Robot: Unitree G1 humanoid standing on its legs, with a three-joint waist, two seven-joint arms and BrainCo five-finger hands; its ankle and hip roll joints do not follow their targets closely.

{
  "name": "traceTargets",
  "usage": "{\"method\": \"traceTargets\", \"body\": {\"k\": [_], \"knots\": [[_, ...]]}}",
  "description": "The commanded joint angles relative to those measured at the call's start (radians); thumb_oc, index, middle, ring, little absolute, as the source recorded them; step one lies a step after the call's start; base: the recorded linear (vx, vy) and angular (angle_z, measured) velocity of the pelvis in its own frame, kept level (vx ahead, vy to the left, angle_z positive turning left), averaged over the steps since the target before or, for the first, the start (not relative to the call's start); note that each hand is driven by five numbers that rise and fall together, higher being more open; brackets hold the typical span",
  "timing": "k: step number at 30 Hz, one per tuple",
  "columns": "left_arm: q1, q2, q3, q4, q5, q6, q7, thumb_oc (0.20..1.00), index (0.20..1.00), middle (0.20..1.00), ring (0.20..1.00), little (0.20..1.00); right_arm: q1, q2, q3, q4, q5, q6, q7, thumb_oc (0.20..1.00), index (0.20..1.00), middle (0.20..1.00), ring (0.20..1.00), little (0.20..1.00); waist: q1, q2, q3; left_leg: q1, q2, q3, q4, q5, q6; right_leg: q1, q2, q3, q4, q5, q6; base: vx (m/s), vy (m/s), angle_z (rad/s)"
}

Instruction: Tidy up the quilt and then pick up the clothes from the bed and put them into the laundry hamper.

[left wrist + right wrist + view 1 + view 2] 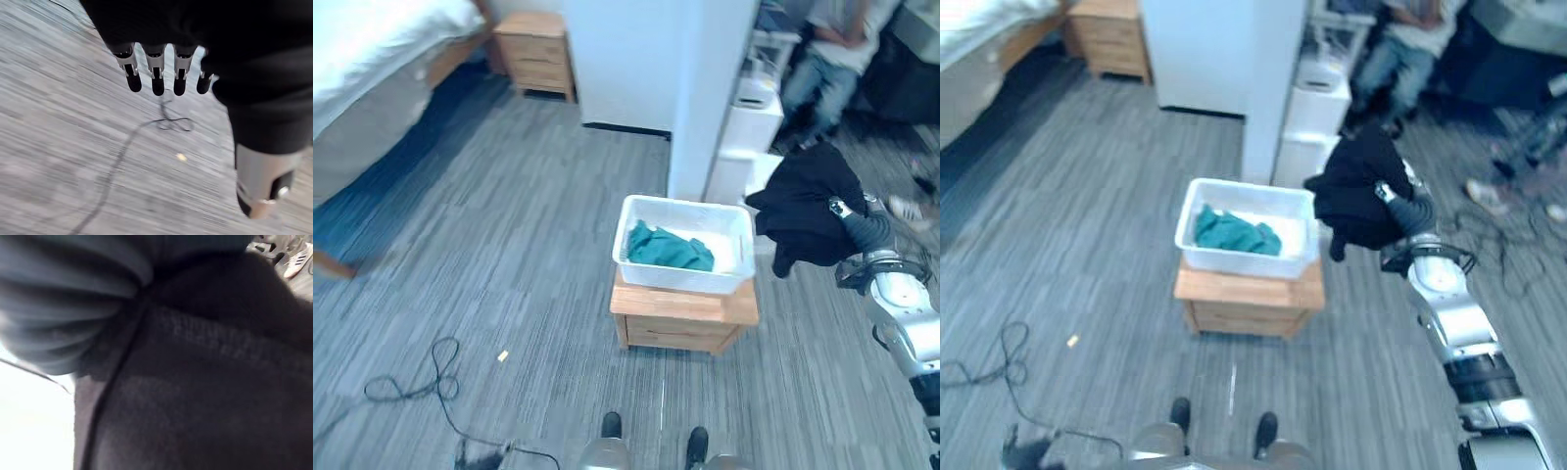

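A bundled black fabric garment [808, 208] hangs in the air from the robot's right arm, just to the right of the white rectangular plastic laundry hamper [737, 238] and level with or slightly above its rim. The right hand [1393, 193] is largely buried in the cloth; its fingers are curled round the garment, and the right wrist view gives dark knit fabric pressed close against the ribbed cover. A crumpled teal cloth [670, 249] already lies in the hamper, which sits on a low light-wood bedside cabinet [683, 321] on the grey striped carpet [509, 245].

The step in hand appears to be the deposit. To do it well, the bundle should travel leftward until it is wholly over the hamper's opening, high enough for the dangling lower fold to clear the near wall, before release; a release at the present position would likely drop the cloth on the floor or drape it over the rim.

The left hand [156, 73] hangs idle over the carpet, fingers straight and slightly apart, holding nothing. The bed with white bedding [382, 49] stands well apart at upper left, beside a second wooden cabinet [536, 51]. A seated person [832, 49] is in the background.
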Motion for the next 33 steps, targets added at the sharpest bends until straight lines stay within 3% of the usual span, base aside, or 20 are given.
{"method": "traceTargets", "body": {"k": [1,2,3,7,8,10,17,22,25,26,30,33], "knots": [[-0.075,0.028,0.004,0.052,0.090,-0.131,-0.046,1.000,1.000,1.000,1.000,1.000,-0.180,-0.064,0.057,0.159,-0.006,0.015,0.025,0.200,0.200,0.200,0.200,0.200,0.029,-0.024,0.035,-0.057,0.055,-0.081,0.007,-0.046,-0.055,0.041,-0.051,-0.070,-0.001,-0.082,0.094,0.00,-0.071,0.25],[-0.077,0.030,0.005,0.067,0.095,-0.138,-0.048,1.000,1.000,1.000,1.000,1.000,-0.201,-0.065,0.069,0.186,-0.005,0.015,0.020,0.200,0.200,0.200,0.200,0.200,0.037,-0.026,0.040,-0.062,0.056,-0.084,0.008,-0.044,-0.056,0.040,-0.050,-0.073,-0.001,-0.080,0.095,-0.12,-0.126,0.41],[-0.107,0.055,0.003,0.119,0.101,-0.180,-0.054,1.000,1.000,1.000,1.000,1.000,-0.338,-0.070,0.135,0.388,0.015,0.009,0.031,0.200,0.200,0.200,0.200,0.200,0.081,-0.037,0.081,-0.104,0.062,-0.098,0.017,-0.036,-0.060,0.027,-0.044,-0.090,-0.001,-0.073,0.099,-0.13,-0.112,0.43],[-0.159,0.086,-0.011,0.128,0.054,-0.199,-0.049,1.000,1.000,1.000,1.000,1.000,-0.473,-0.063,0.200,0.578,0.034,0.020,0.037,0.200,0.200,0.200,0.200,0.200,0.116,-0.038,0.130,-0.153,0.060,-0.119,0.027,-0.032,-0.061,0.007,-0.039,-0.099,0.000,-0.067,0.101,-0.16,-0.047,0.39],[-0.199,0.103,-0.025,0.130,0.029,-0.205,-0.035,1.000,1.000,1.000,1.000,1.000,-0.559,-0.045,0.260,0.718,0.024,-0.025,0.026,0.200,0.200,0.200,0.200,0.200,0.142,-0.036,0.161,-0.185,0.053,-0.138,0.039,-0.031,-0.059,-0.007,-0.035,-0.099,0.001,-0.063,0.101,-0.12,-0.039,0.16],[-0.243,0.119,-0.040,0.154,-0.011,-0.217,-0.013,1.000,1.000,1.000,1.000,1.000,-0.653,-0.015,0.308,0.836,-0.002,-0.053,-0.008,0.200,0.200,0.200,0.200,0.200,0.171,-0.039,0.190,-0.224,0.042,-0.166,0.050,-0.029,-0.056,-0.026,-0.030,-0.092,-0.001,-0.054,0.105,-0.08,-0.082,0.06],[-0.299,0.162,-0.019,0.227,-0.132,-0.156,-0.024,1.000,1.000,1.000,1.000,1.000,-0.846,-0.040,0.368,0.957,0.023,-0.039,-0.111,0.200,0.200,0.200,0.200,0.200,0.205,-0.045,0.238,-0.297,0.038,-0.191,0.044,-0.012,-0.053,-0.076,-0.019,-0.081,-0.001,-0.045,0.117,0.00,-0.018,0.07],[-0.311,0.188,0.026,0.294,-0.208,-0.108,-0.072,1.000,1.000,1.000,1.000,1.000,-0.940,-0.092,0.395,0.953,0.025,-0.071,-0.243,0.200,0.200,0.200,0.200,0.200,0.212,-0.062,0.273,-0.367,0.037,-0.201,0.044,-0.003,-0.047,-0.137,-0.019,-0.067,-0.001,-0.036,0.129,-0.02,-0.041,0.12],[-0.303,0.191,0.050,0.323,-0.211,-0.092,-0.099,1.000,1.000,1.000,1.000,1.000,-0.976,-0.108,0.409,0.938,0.061,-0.056,-0.231,0.200,0.200,0.200,0.200,0.200,0.210,-0.076,0.280,-0.392,0.036,-0.201,0.052,-0.005,-0.047,-0.164,-0.020,-0.064,-0.001,-0.030,0.133,-0.04,-0.023,0.03],[-0.302,0.190,0.066,0.343,-0.199,-0.099,-0.118,1.000,1.000,1.000,1.000,1.000,-0.986,-0.121,0.424,0.933,0.072,-0.014,-0.163,1.000,1.000,1.000,1.000,1.000,0.207,-0.087,0.280,-0.409,0.036,-0.199,0.051,-0.003,-0.046,-0.185,-0.019,-0.063,-0.001,-0.027,0.130,-0.08,-0.007,0.01],[-0.321,0.171,0.023,0.367,-0.160,-0.175,-0.083,1.000,1.000,1.000,1.000,1.000,-0.961,-0.078,0.455,0.914,0.123,-0.011,-0.139,1.000,1.000,1.000,1.000,1.000,0.189,-0.091,0.280,-0.421,0.032,-0.185,0.047,0.002,-0.042,-0.212,-0.022,-0.058,-0.001,-0.022,0.123,-0.05,0.043,-0.02],[-0.331,0.153,-0.007,0.358,-0.175,-0.195,-0.040,1.000,1.000,1.000,1.000,1.000,-0.912,-0.035,0.435,0.883,0.108,-0.027,-0.164,1.000,1.000,1.000,1.000,1.000,0.174,-0.086,0.280,-0.418,0.026,-0.178,0.054,-0.004,-0.040,-0.213,-0.027,-0.052,-0.001,-0.021,0.118,-0.04,0.060,-0.14]]}}
